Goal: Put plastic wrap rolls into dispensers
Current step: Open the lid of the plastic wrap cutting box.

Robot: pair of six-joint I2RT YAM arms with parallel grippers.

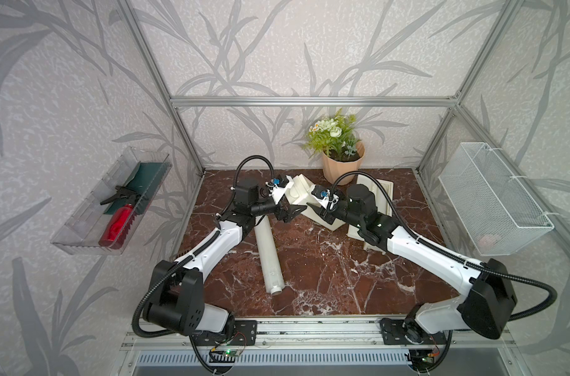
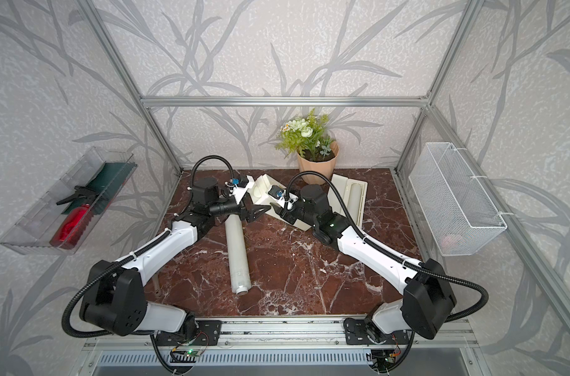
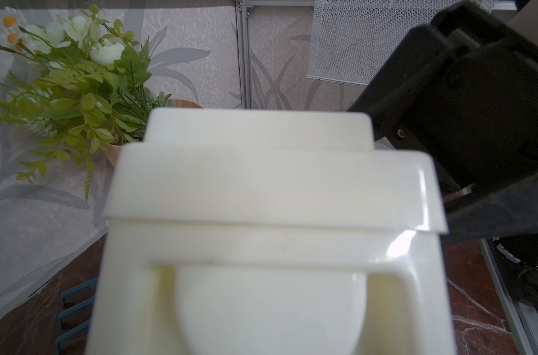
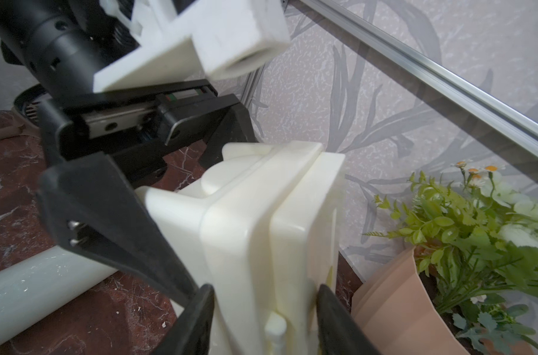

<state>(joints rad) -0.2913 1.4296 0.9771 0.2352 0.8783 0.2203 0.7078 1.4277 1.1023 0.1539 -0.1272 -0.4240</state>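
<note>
A closed cream dispenser (image 1: 301, 195) stands tilted at the table's middle back, its far end raised. My left gripper (image 1: 290, 213) spans it with jaws spread wide, one finger (image 4: 114, 233) lying flat along its side. My right gripper (image 4: 264, 292) is closing on the same dispenser (image 4: 261, 230) across lid and body, beside a short white peg. In the left wrist view this dispenser (image 3: 261, 190) fills the frame and hides my fingers. One plastic wrap roll (image 1: 269, 254) lies loose on the marble under the left arm. A second dispenser (image 2: 339, 185) lies open at the back right with a roll (image 2: 353, 200) inside.
A potted plant (image 1: 342, 162) stands just behind the dispensers. A white wire basket (image 1: 492, 198) hangs on the right wall. On the left wall a clear tray (image 1: 81, 241) holds a red spray bottle (image 1: 117, 224). Aluminium posts frame the marble table (image 1: 326, 276).
</note>
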